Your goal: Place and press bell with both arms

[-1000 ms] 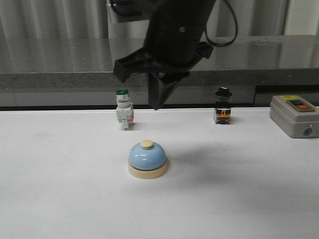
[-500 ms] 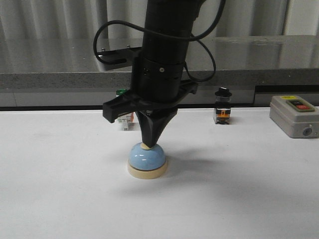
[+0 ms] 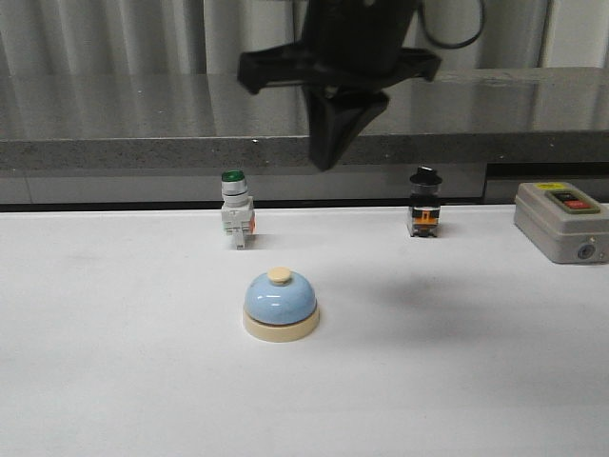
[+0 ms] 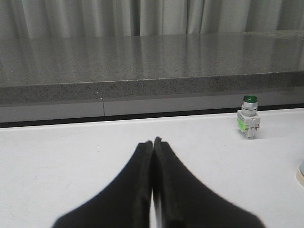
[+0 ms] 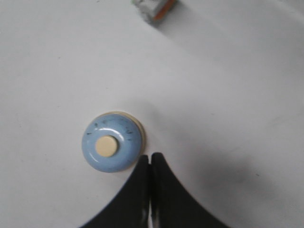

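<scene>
White table (image 3: 114, 381) carries the glossy light-blue dome bell (image 3: 281, 305) upright at centre, and the black right gripper (image 3: 330, 157), pressed together, has lifted well clear of its cream button (image 3: 280, 275) after touching it, so the press looks done; left gripper (image 4: 153, 147) pressed together too.

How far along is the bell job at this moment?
The right gripper's press looks done: the light-blue dome bell with cream base stands upright on the white table, nothing touching it. A press half a second ago by the right gripper, shut, has ended; it now hangs well above the bell. The left gripper, also shut, is off to the side. Its own press may remain.
</scene>
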`<state>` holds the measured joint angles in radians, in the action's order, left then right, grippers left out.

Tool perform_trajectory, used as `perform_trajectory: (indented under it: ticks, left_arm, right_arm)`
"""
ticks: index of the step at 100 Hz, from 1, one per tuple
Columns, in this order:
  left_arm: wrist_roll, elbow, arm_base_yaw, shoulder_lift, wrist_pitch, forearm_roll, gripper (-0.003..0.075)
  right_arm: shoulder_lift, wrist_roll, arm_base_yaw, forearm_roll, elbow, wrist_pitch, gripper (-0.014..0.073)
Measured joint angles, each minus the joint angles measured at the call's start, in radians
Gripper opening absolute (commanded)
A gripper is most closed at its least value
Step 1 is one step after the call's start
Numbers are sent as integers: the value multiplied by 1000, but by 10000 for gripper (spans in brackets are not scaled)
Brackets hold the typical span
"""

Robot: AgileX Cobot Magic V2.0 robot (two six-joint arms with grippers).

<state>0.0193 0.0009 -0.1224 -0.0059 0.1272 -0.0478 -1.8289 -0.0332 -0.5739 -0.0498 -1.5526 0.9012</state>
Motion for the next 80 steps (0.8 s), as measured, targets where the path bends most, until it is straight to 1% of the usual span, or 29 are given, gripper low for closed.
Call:
perform_trajectory:
  ticks: [18, 53, 65, 80]
  left_arm:
    - [0, 0, 0, 0, 0, 0, -19]
    - [0, 0, 0, 0, 0, 0, -19]
    - [0, 0, 0, 0, 0, 0, -19]
    - [0, 0, 0, 0, 0, 0, -19]
  right_arm:
    - [142, -12, 117, 0, 126, -9, -68]
    - [486, -26, 403, 0, 437, -71, -68]
    - [581, -28, 480, 0, 517, -75, -68]
    - [706, -28, 546, 0, 624, -88, -68]
